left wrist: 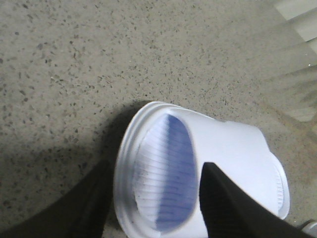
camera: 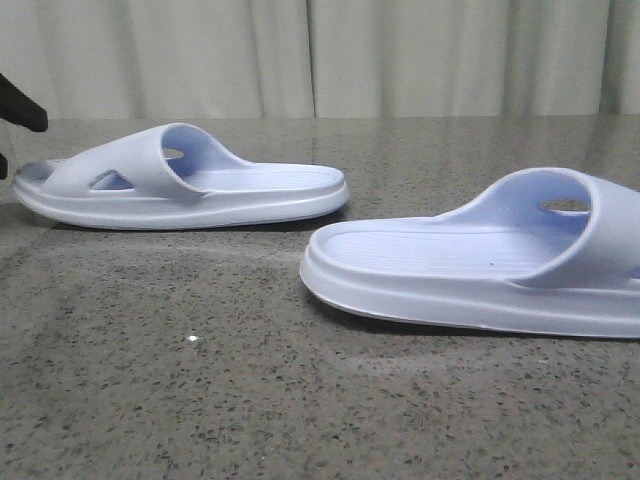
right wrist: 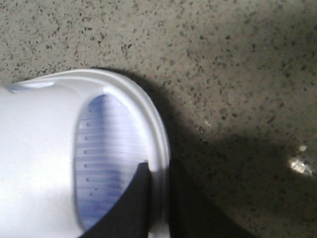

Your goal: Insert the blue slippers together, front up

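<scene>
Two pale blue slippers lay sole-down and well apart on the speckled grey table (camera: 200, 400), neither slotted into the other. The left slipper (camera: 180, 180) sat farther back on the left side, its strap toward the left and its flat heel end pointing right; the right slipper (camera: 480, 265) lay nearer the camera on the right, its heel end pointing left and its toe end cut off by the edge of the front view. Nothing lay inside either one; only the ribbed footbeds showed under the straps. In the left wrist view, the left gripper (left wrist: 156, 201) stood spread wide, its two dark fingers (left wrist: 223, 208) straddling the toe end of the left slipper (left wrist: 198, 163) without visibly pressing it, so it had not clamped on. From the front, only a dark tip of that gripper (camera: 22, 110) showed at the left edge, beside the slipper's toe end. In the right wrist view, one dark finger (right wrist: 131, 208) of the right gripper lay over the rim of the right slipper (right wrist: 39, 148), reaching onto the footbed at the strap opening; the other finger was lost in dark shadow outside the rim, so I could not tell whether that gripper was pinching the rim or merely resting there. A pale curtain (camera: 320, 55) hung behind the table.
</scene>
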